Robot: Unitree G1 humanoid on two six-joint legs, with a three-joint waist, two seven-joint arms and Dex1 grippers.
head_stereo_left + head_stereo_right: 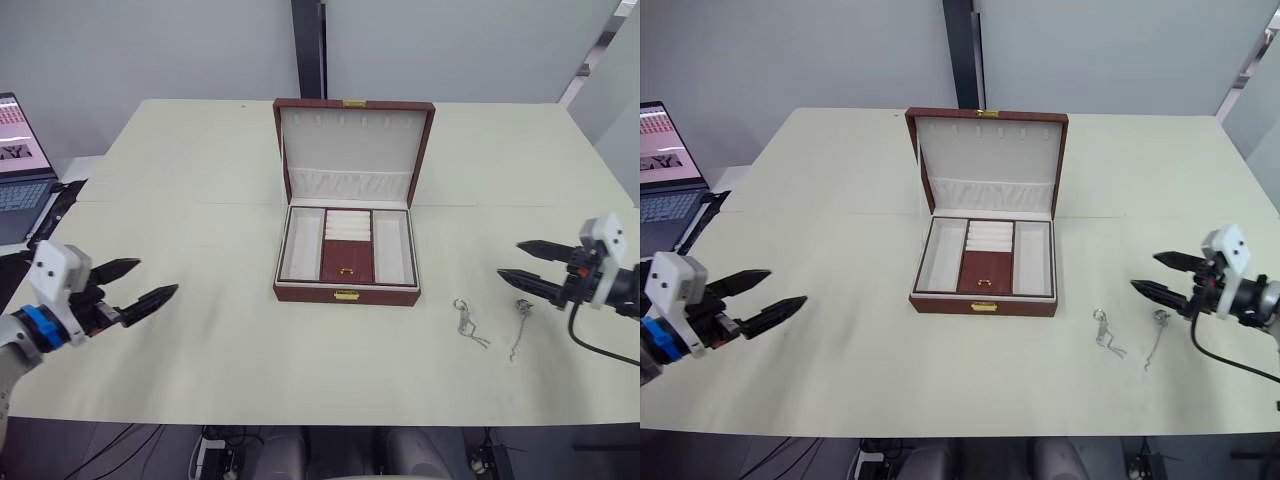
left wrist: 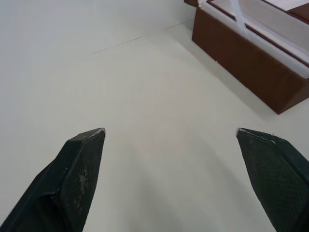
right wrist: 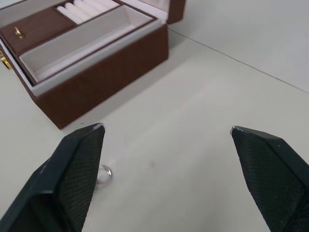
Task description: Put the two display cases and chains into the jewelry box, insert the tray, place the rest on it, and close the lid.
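Now the jewelry box (image 1: 347, 285) is sitting open at the middle of the pale table (image 1: 200, 190), its lid (image 1: 352, 150) standing upright at the back with the cream pocket facing forward. Inside, the tray (image 1: 347, 247) is sitting in the box, ring rolls at the rear and the dark red flap with its gold tab at the front. Over on the robot's right, two chains (image 1: 467, 322) are lying on the table, near the box's front corner (one crumpled, the other (image 1: 519, 328) stretched out beside it, the two apart). The right gripper (image 1: 510, 262) is hovering just beyond them, fingers spread wide and holding nothing. The left gripper (image 1: 155, 280) is hanging over bare table well to the left of the box, its fingers likewise parted and empty. At the far left edge, a laptop (image 1: 20, 170) is showing a lit screen.
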